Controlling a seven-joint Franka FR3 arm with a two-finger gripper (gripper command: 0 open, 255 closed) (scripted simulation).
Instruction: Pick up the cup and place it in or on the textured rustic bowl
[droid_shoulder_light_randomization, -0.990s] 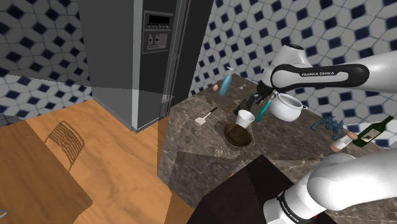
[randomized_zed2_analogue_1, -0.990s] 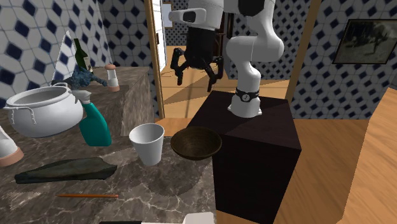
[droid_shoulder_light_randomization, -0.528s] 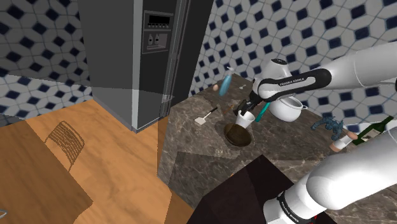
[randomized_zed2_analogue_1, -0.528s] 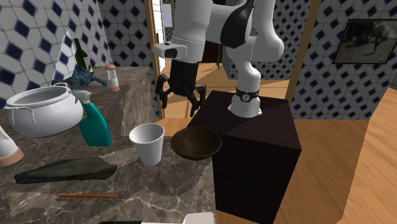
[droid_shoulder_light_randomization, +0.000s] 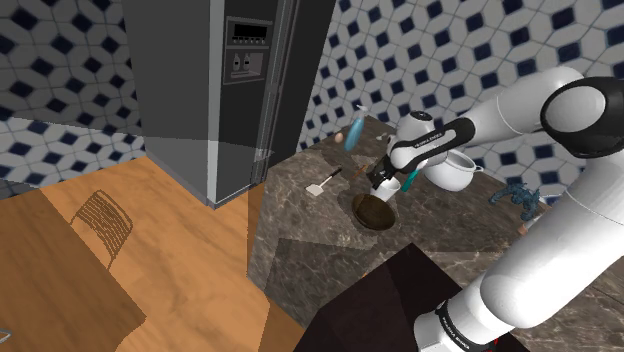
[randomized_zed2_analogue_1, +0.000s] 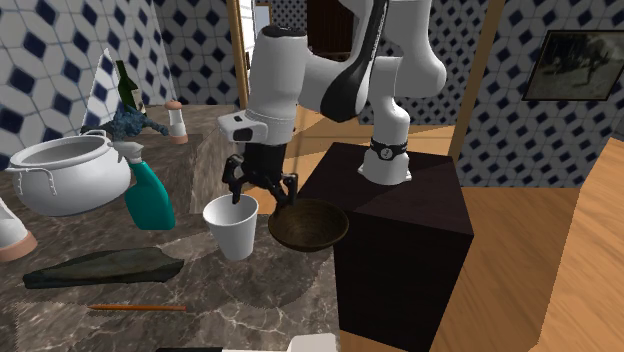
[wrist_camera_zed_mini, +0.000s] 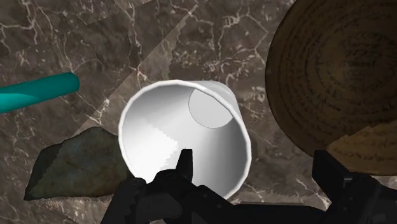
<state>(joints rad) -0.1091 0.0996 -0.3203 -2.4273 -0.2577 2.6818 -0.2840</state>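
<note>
One end effector (randomized_zed2_analogue_1: 258, 192): black, its two fingers spread apart, low over the cup's rim. In the wrist view one finger (wrist_camera_zed_mini: 184, 167) stands over the cup's inside and the other (wrist_camera_zed_mini: 329, 170) outside it on the bowl's side, with the cup wall between them. Contact cannot be made out.

One cup (randomized_zed2_analogue_1: 232, 226): white, plain, upright, mouth open. It stands on the worktop (randomized_zed2_analogue_1: 250, 290) just beside the bowl, not in or on it. In the shoulder view the end effector largely hides it.

One bowl (randomized_zed2_analogue_1: 308, 225): dark brown, ringed texture inside, at the worktop's edge next to the stand (randomized_zed2_analogue_1: 400, 225). The wrist view's edge cuts it off.

One pot (randomized_zed2_analogue_1: 68, 175): white, round-bellied, with handles.

One spray bottle (randomized_zed2_analogue_1: 150, 197): teal, between pot and cup.

One slab (randomized_zed2_analogue_1: 100, 268): dark, flat, irregular, near the cup. Its material is unclear.

One stick (randomized_zed2_analogue_1: 140, 307): thin, orange, pencil-like, lying flat.

One green bottle (randomized_zed2_analogue_1: 125, 88): upright by the tiled wall, its lower part hidden behind the figurine.

One figurine (randomized_zed2_analogue_1: 130, 122): blue, its form hard to make out.

One shaker (randomized_zed2_analogue_1: 176, 118): white body, brownish cap.

One white item with a pinkish base (randomized_zed2_analogue_1: 10, 238): cut off at the second exterior view's left edge, unidentified.

One spatula (droid_shoulder_light_randomization: 325, 184): pale, on the worktop.

One refrigerator (droid_shoulder_light_randomization: 200, 90): tall, dark grey.

One chair (droid_shoulder_light_randomization: 105, 222): wooden, partly seen.

One framed picture (randomized_zed2_analogue_1: 585, 65): cut off at the edge.
</note>
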